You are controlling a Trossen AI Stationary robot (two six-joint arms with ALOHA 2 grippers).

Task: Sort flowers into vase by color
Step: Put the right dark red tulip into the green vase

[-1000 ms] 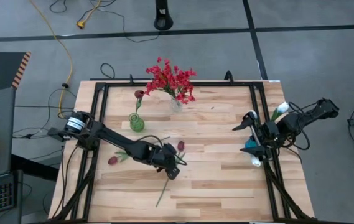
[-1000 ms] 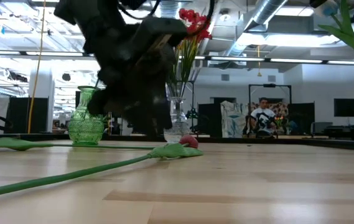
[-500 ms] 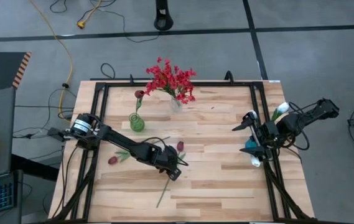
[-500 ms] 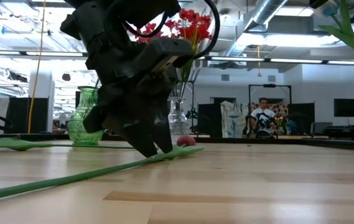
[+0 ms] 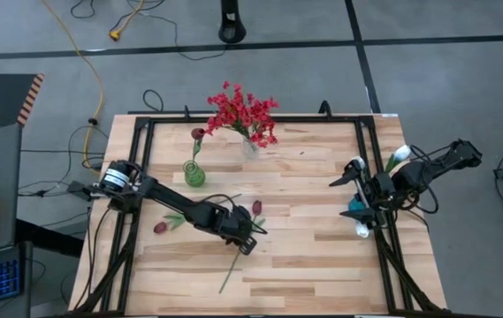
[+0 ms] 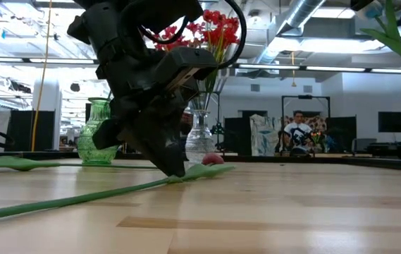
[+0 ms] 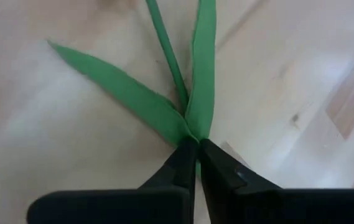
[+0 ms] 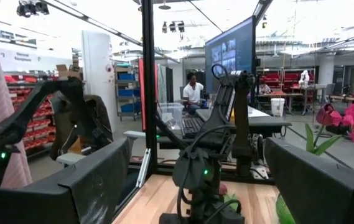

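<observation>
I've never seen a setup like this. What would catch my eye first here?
Probably the red bouquet in a clear vase at the table's far edge, with a green vase holding one maroon bud beside it. Then the left end effector mid-table, pinched shut on a flower stem lying on the wood.
</observation>
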